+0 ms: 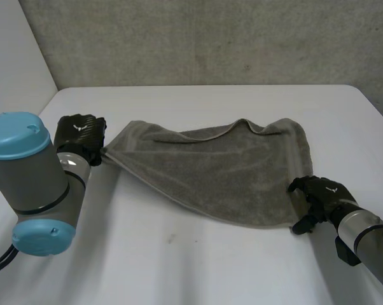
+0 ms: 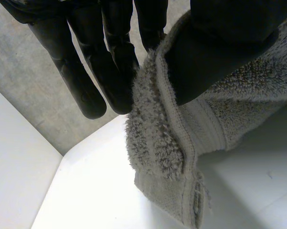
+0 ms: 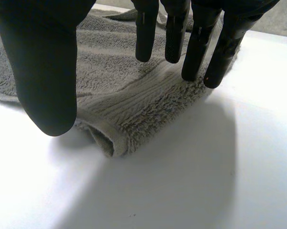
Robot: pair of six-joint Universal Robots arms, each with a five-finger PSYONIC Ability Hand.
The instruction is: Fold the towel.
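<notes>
**Grasping stage, before the first fold.** The towel (image 1: pixel 210 171) lies spread on the white desk (image 1: pixel 179 273), slightly askew, its far edge rumpled. My left hand (image 1: pixel 81 135) is at the towel's left corner. In the left wrist view the thumb (image 2: pixel 215 47) presses the hemmed cloth against the fingers (image 2: pixel 110 81) in a firm pinch, and the towel draws to a point toward it. My right hand (image 1: pixel 320 196) is at the near right corner (image 3: pixel 129 129), which is turned under and thickened. Its fingers (image 3: pixel 196 52) are straight and spread over the cloth, the thumb (image 3: pixel 43 71) stands apart over bare desk, and nothing is gripped.

I judge the step in hand to be securing two corners: one is held, one is not. The next move calls for the right hand to close thumb and fingers on its corner, catching both layers. Both hands should then lift together and carry that side across to the opposite edge, keeping the cloth taut.
</notes>
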